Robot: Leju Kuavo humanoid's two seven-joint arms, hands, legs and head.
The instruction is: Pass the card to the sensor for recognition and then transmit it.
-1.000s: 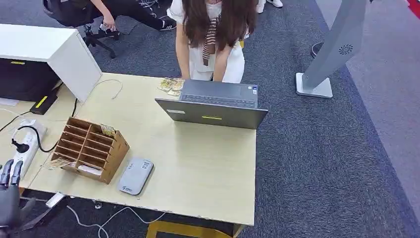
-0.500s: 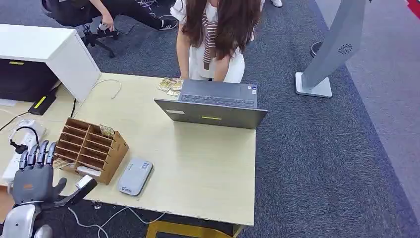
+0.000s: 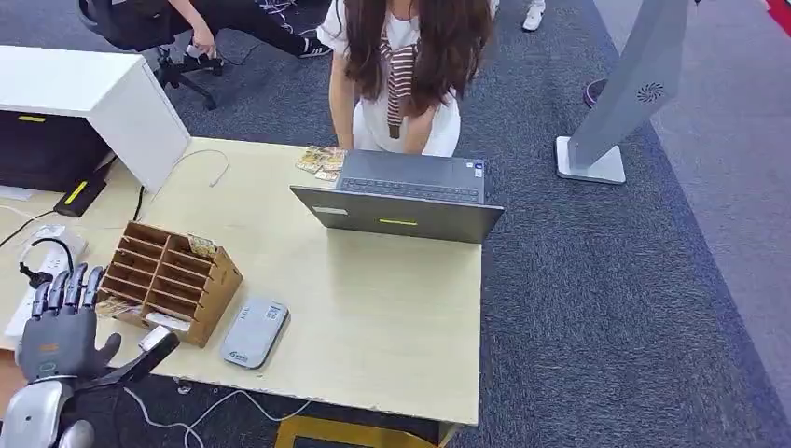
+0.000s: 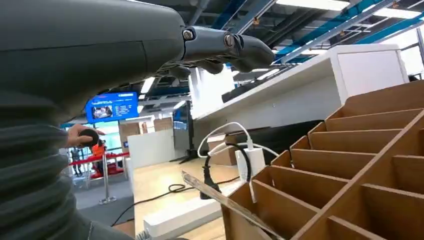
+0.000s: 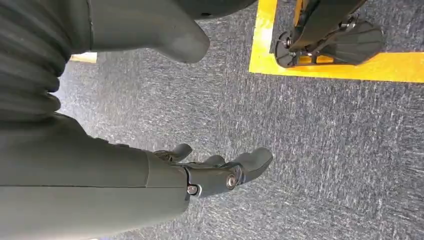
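A wooden card rack (image 3: 170, 278) stands at the desk's front left, with a card (image 3: 202, 246) poking out of a top slot and another card (image 3: 113, 306) jutting from a low slot on its left side. The grey card sensor (image 3: 255, 331) lies flat just right of the rack. My left hand (image 3: 61, 329) is raised beside the rack's left end, fingers spread, thumb stretched toward the rack's front corner, holding nothing. The left wrist view shows its fingers (image 4: 225, 45) above the rack's slots (image 4: 350, 170) and a clear card's edge (image 4: 225, 202). My right hand (image 5: 210, 172) hangs over carpet, empty.
An open grey laptop (image 3: 401, 201) sits at the desk's far side with a person leaning over it and loose cards (image 3: 322, 161) beside it. A white power strip (image 3: 37, 271) with cables lies left of the rack. A white cabinet (image 3: 93, 93) stands far left.
My left hand has come up from the picture's bottom left corner to beside the rack's left end, fingers spread. The person behind the laptop has straightened slightly.
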